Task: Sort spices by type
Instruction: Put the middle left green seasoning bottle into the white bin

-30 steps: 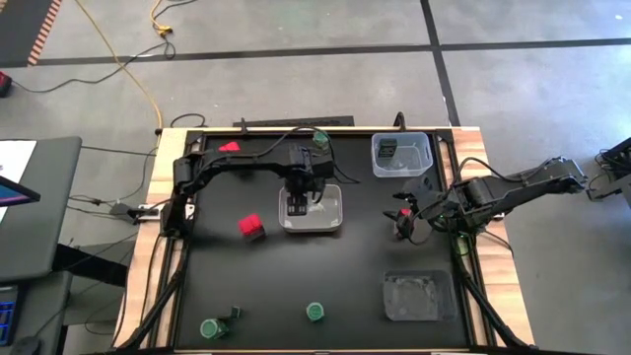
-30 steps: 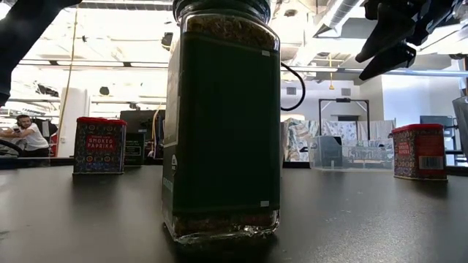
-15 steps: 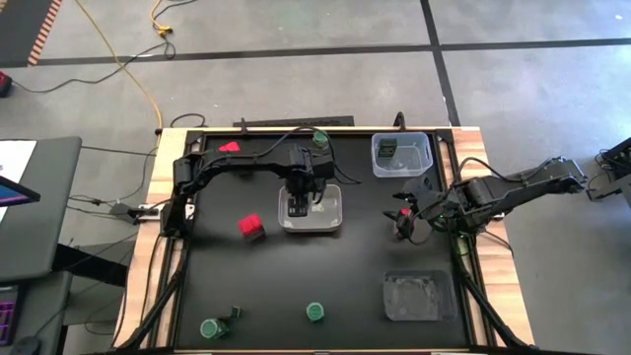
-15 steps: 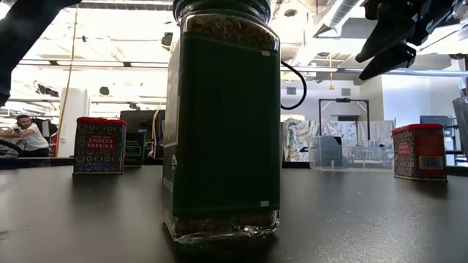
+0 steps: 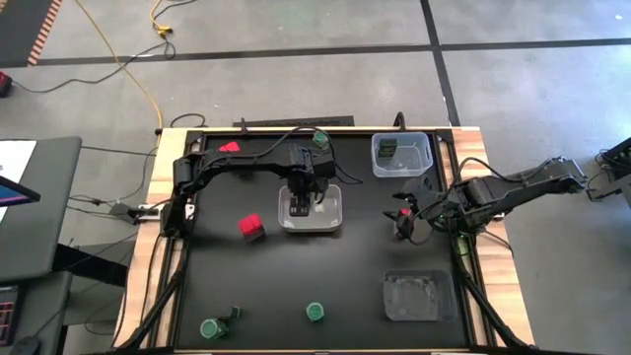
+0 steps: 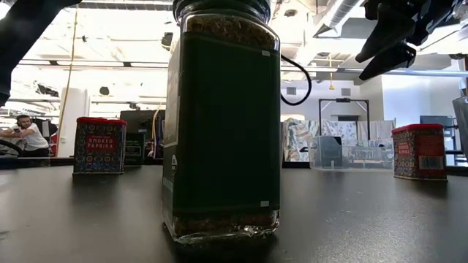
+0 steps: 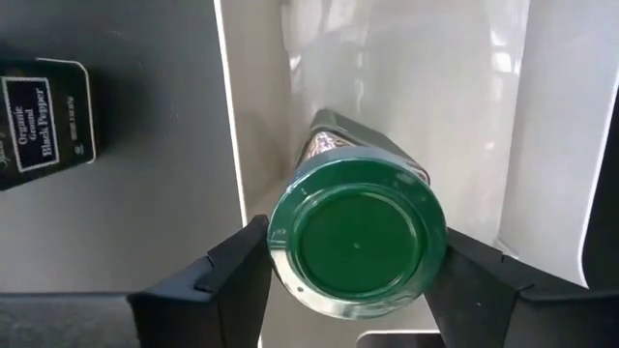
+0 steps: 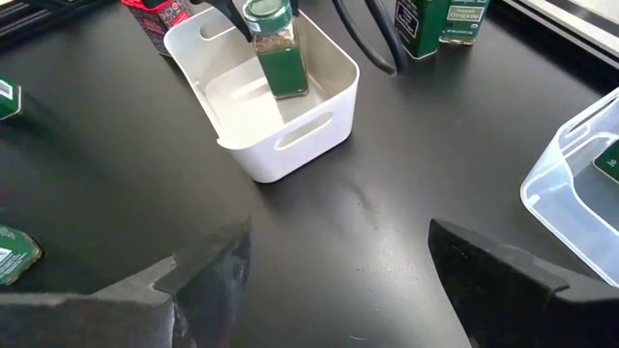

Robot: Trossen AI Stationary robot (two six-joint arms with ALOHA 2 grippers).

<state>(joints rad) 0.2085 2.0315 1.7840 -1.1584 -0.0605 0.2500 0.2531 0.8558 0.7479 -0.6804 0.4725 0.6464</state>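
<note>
My left gripper (image 5: 301,202) (image 7: 358,261) stands over the white tray (image 5: 335,222) (image 8: 290,145) at the table's middle, shut on a green-lidded spice jar (image 7: 358,237) (image 8: 278,53) inside it. My right gripper (image 5: 402,222) (image 8: 338,280) (image 6: 387,44) hangs open above the table to the tray's right, with a red tin (image 6: 418,151) near it. Two more red boxes (image 5: 250,227) (image 5: 229,148), green-lidded jars (image 5: 317,140) (image 5: 315,312) (image 5: 210,327) and a black pepper tin (image 7: 44,121) stand on the black table. A dark tin (image 5: 389,150) sits in a clear tray (image 5: 419,163). My left gripper pinches the jar at its green lid (image 7: 290,242), one finger (image 7: 237,275) on each of two opposite sides. The fingers come from above, pointing down. The jar hangs nearly upright inside the white tray, its base (image 8: 287,89) low at the tray's floor; whether it rests there I cannot tell.
A second clear tray (image 5: 419,296) lies near the table's near right corner. One tall green jar (image 6: 223,124) stands right before the low camera. A red paprika tin (image 6: 100,145) stands on the low view's left. A person (image 6: 22,135) sits beyond the table. Open black table lies between the trays.
</note>
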